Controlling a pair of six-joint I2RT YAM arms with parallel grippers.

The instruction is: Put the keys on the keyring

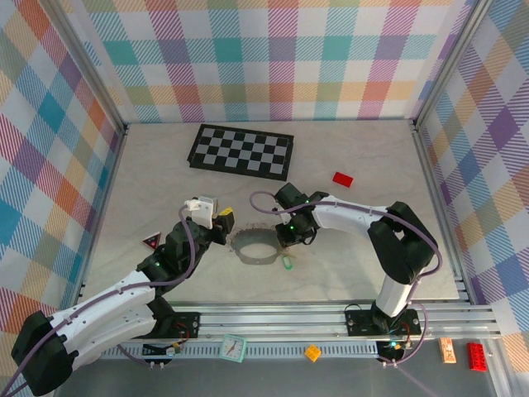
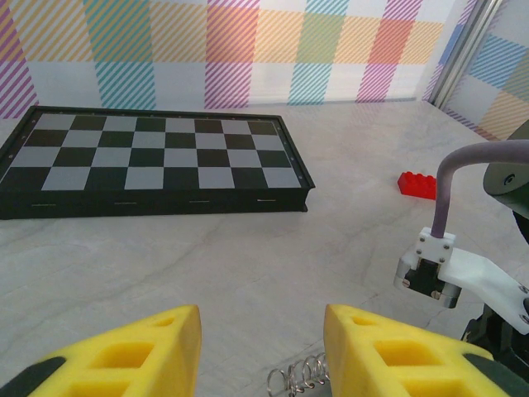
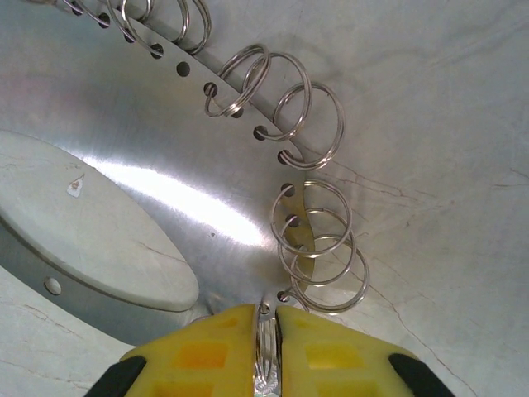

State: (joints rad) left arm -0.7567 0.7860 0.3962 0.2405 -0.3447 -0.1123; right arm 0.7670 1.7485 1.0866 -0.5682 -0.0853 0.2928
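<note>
Keyring point(image 3: 99, 107): thin grey metal band bent into a loop, small split rings point(image 3: 310, 124) threaded through its holes; light, springy and slick, I judge, likely to skate over the desk point(image 3: 463, 124) or twist if tugged. Best hold: one split ring, edgewise. My right jaws: almost together, yellow pads point(image 3: 207, 351) around one split ring, band just ahead of them, wrist pitched steeply down. My left jaws: half apart, raised and level, a few rings between them, nothing gripped. Green key point(image 1: 287, 264): just beside my right jaws
</note>
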